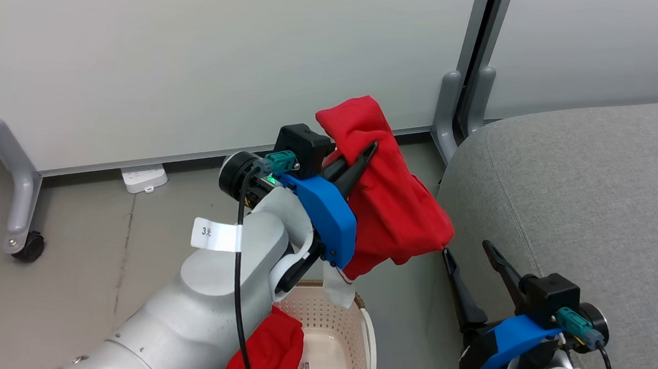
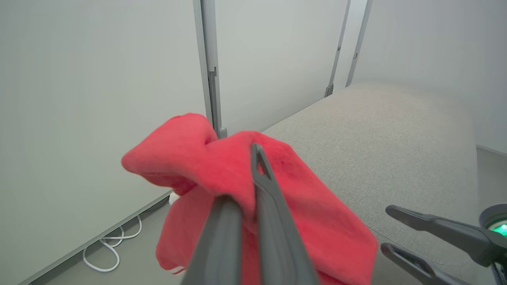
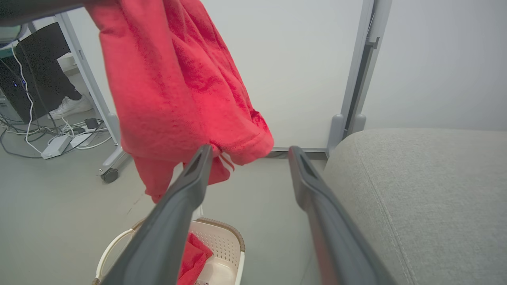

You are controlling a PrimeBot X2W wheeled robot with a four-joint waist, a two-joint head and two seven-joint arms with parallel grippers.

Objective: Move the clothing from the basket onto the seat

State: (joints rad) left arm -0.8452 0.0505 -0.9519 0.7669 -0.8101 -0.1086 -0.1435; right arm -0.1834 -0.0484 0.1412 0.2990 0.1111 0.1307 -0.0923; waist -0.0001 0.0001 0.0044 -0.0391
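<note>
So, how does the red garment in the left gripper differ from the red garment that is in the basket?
The held garment hangs in the air, clamped in the jaws of the left gripper; the basket garment lies crumpled inside the basket. The held garment shows white stripes at one edge; the basket garment shows none from here. Both are bright red soft fabric.

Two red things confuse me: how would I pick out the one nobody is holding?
Start at the big grey seat on the right; on the floor beside it stands a cream perforated basket. The red garment lying inside it is the one; the other red garment hangs in the air from the left hand.
</note>
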